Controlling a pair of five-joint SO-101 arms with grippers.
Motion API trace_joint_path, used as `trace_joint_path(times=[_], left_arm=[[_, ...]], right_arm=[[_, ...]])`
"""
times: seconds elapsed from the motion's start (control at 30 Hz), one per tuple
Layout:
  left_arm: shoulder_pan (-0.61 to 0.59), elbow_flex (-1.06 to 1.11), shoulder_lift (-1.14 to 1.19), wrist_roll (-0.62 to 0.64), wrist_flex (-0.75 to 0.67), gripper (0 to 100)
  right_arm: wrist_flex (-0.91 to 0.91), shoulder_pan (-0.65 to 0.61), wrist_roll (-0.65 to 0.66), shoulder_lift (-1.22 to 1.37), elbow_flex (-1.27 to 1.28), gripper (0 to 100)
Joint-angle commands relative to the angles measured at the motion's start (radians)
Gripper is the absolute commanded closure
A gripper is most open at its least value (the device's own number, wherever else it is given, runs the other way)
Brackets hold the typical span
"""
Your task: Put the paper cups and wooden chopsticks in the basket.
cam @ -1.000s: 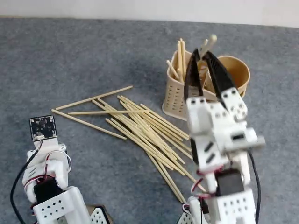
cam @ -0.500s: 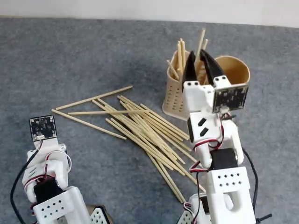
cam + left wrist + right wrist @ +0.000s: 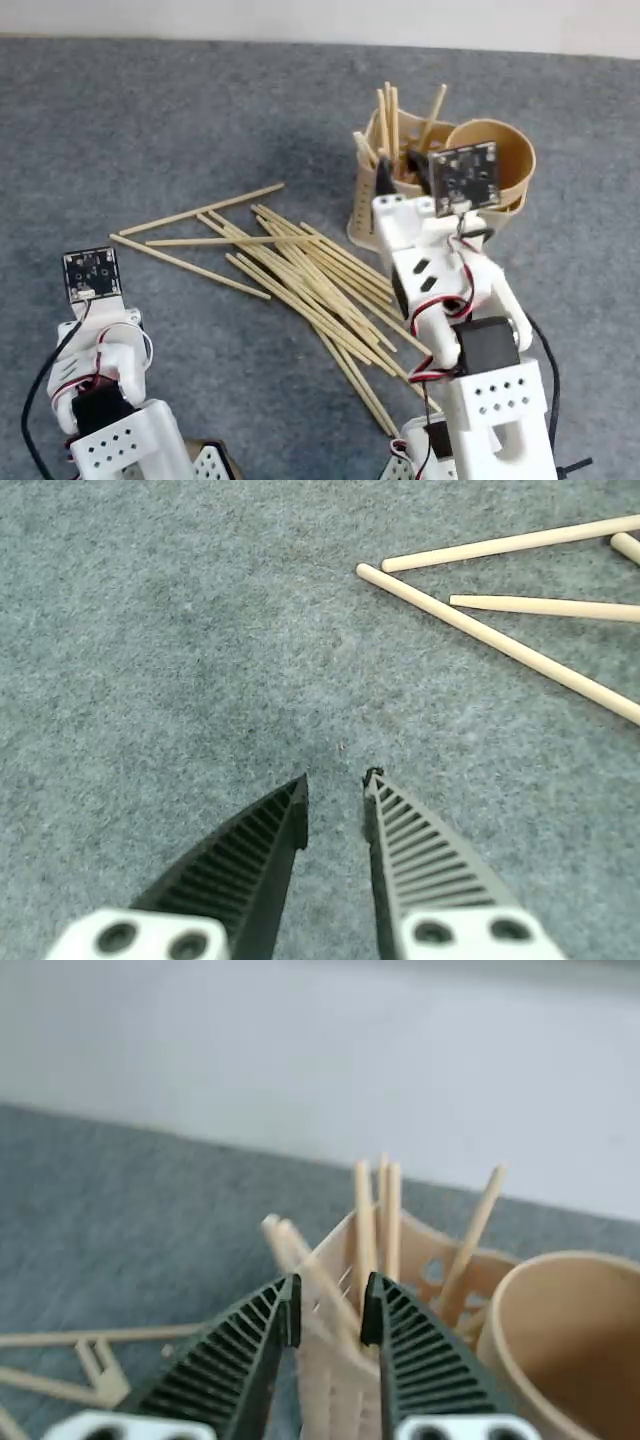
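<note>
A beige slotted basket (image 3: 372, 215) stands at the back right with several wooden chopsticks (image 3: 388, 120) upright in it. A brown paper cup (image 3: 497, 155) sits inside its right part. My right gripper (image 3: 398, 170) hangs over the basket's near rim, slightly open. In the right wrist view the gripper (image 3: 330, 1295) has nothing gripped, with the basket (image 3: 340, 1380), its chopsticks (image 3: 375, 1220) and the cup (image 3: 560, 1340) just beyond. A loose pile of chopsticks (image 3: 300, 275) lies mid-table. My left gripper (image 3: 336, 778) points at bare carpet, slightly open, short of a few chopstick ends (image 3: 500, 645).
The table is covered in grey carpet (image 3: 150, 130). The left arm (image 3: 100, 360) is folded at the front left, away from the pile. A pale wall edge (image 3: 300, 20) runs along the back of the table.
The right gripper, which held a chopstick above the basket, has let it go and dropped lower. The chopstick now leans in the basket. The left arm has not moved.
</note>
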Motion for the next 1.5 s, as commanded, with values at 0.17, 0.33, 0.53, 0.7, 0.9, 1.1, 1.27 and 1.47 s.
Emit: trace_joint_path(times=[0.17, 0.33, 0.53, 0.7, 0.9, 1.1, 1.27, 1.47], left_arm=[[0.018, -0.008, -0.008, 0.006, -0.017, 89], [0.018, -0.008, -0.008, 0.006, -0.017, 89], [0.018, -0.008, -0.008, 0.006, -0.017, 89], [0.018, -0.008, -0.008, 0.006, -0.017, 89], [0.018, -0.008, -0.008, 0.006, -0.017, 89], [0.018, -0.008, -0.008, 0.006, -0.017, 89], [0.018, -0.008, -0.008, 0.006, -0.015, 89], [0.018, -0.008, -0.008, 0.006, -0.015, 89]], right_arm=[[0.295, -0.162, -0.012, -0.004, -0.111, 89.4], [0.441, -0.232, -0.012, -0.004, -0.111, 89.4], [0.483, -0.329, -0.009, 0.005, -0.094, 89.4], [0.415, -0.41, -0.006, 0.007, 0.038, 89.4], [0.298, -0.46, -0.003, 0.008, 0.188, 89.4], [0.225, -0.46, 0.038, 0.031, 0.246, 89.4], [0.208, -0.444, 0.038, 0.193, 0.243, 89.4], [0.188, -0.331, 0.044, 0.42, 0.136, 89.4]])
